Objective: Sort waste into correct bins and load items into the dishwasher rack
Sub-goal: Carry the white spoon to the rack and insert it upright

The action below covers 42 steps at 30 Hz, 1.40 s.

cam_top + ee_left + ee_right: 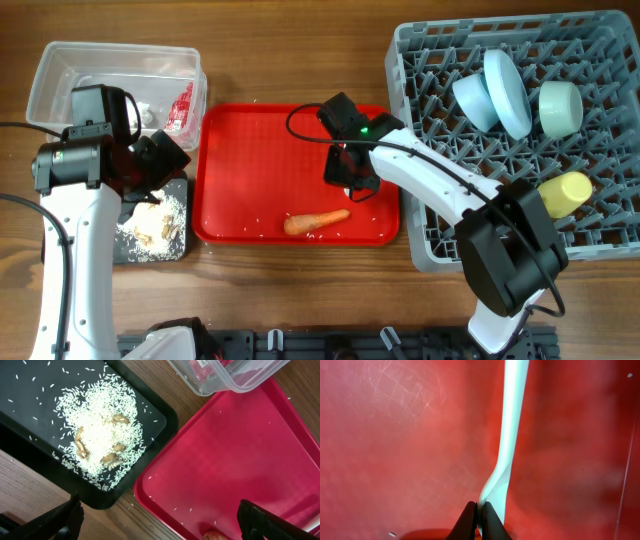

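Note:
My right gripper (pixel 352 186) hangs over the red serving tray (pixel 260 160) and is shut on the white spoon (pixel 512 435); in the right wrist view the fingertips (pixel 480 510) pinch its bowl end and the handle points away. The orange carrot (pixel 316 221) lies on the red tray just in front; its thick end shows in the left wrist view (pixel 215 536). My left gripper (pixel 168 160) is open and empty (pixel 160 525) between the black tray (pixel 125 255) and the red tray. Rice scraps (pixel 100 435) lie in the black tray (pixel 20 425). The clear tub (pixel 110 70) holds the red wrapper (pixel 181 105).
The grey rack (pixel 440 230) at the right holds the light blue plate (pixel 507 90), light blue bowl (pixel 470 102), mint-green bowl (pixel 560 107) and yellow cup (pixel 565 192). A few loose rice grains lie on the red tray (pixel 240 460). The tub's corner (pixel 225 377) overhangs the tray.

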### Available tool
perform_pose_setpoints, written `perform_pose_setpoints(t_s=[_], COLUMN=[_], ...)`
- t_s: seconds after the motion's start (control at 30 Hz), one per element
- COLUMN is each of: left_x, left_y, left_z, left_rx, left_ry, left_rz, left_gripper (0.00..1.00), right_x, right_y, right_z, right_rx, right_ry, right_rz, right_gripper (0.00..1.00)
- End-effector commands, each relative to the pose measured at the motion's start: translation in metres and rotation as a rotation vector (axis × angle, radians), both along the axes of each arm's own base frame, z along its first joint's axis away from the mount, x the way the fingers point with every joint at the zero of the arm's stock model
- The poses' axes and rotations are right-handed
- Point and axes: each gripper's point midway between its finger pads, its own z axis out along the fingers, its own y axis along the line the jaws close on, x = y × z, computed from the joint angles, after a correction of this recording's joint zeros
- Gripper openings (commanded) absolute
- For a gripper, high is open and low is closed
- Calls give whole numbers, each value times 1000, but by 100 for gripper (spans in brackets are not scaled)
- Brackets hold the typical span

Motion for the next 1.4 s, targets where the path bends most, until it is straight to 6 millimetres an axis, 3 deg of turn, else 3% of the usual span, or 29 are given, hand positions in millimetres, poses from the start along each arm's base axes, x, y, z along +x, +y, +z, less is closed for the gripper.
perform_pose_setpoints(t_s=[0.0,0.07,0.2,0.23,0.3,0.4,0.5,0.57,0.77,0.87,1.0,1.2,1.37], left_x=[0,0,0,0,1,1,3,6,16,17,14,0,-21], left_y=[-2,-2,-2,-2,-2,-2,-11,-19,-57,-86,-121,-175,-215], left_z=[2,2,2,2,2,2,3,3,6,5,-10,-51,-78], left_rx=[-4,-2,-2,-2,-3,-4,-52,-72,-72,-75,-75,-51,12], left_ry=[-8,-8,-8,-8,-9,-9,-21,-33,-66,-66,-11,142,232], left_rz=[-1,-7,-7,-7,-7,-7,-22,-45,-184,-286,-405,-614,-930], left_gripper=[100,100,100,100,100,100,100,100,100,100,100,100,100], right_x=[-5,-6,-9,-10,-9,-12,-15,-14,-24,-27,-25,-25,-20], right_y=[-2,-4,-17,-31,-61,-93,-128,-141,-147,-147,-147,-147,-157], right_z=[9,23,80,107,134,150,142,134,91,72,69,69,76], right_rx=[4,9,30,20,-29,-74,-124,-133,-140,-140,-140,-141,-132], right_ry=[-14,-41,-172,-239,-308,-334,-265,-230,-111,-76,-73,-74,-97], right_rz=[82,136,307,331,316,340,317,298,348,347,340,340,227], right_gripper=[4,4,4,4,4,4,4,4,4,5,24,33,37])
